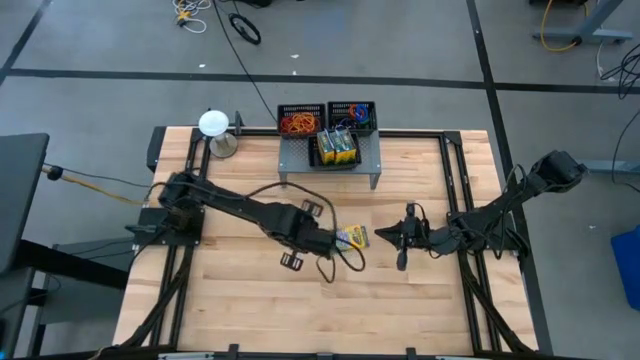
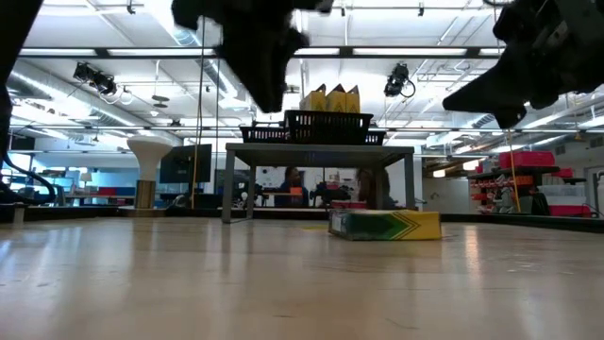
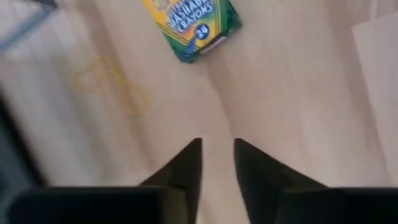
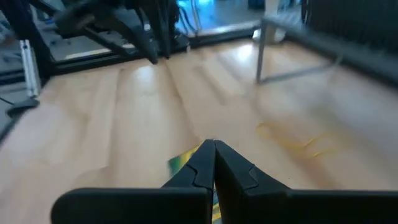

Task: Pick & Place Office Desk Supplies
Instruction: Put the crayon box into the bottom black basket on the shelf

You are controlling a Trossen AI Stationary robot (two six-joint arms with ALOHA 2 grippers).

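A yellow-green crayon box [image 1: 352,237] lies flat on the table's middle [image 2: 385,225]. My left gripper [image 1: 335,240] hovers just left of it, pointing steeply down. Its fingers stand a little apart [image 3: 217,144] with nothing between them, and the box [image 3: 193,25] lies beyond their tips. A thin yellow rubber band [image 3: 112,84] lies loose on the wood nearby. My right gripper [image 1: 385,235] is shut [image 4: 214,146] and empty, hanging above the table just right of the box [image 4: 180,163].
A grey perforated shelf [image 1: 330,165] stands at the far middle. It carries two black mesh trays of rubber bands [image 1: 300,122] [image 1: 352,116] and several upright crayon boxes [image 1: 338,148]. A white flat-topped piece on a stand [image 1: 214,125] is at the far left. Bare wood lies toward the near edge.
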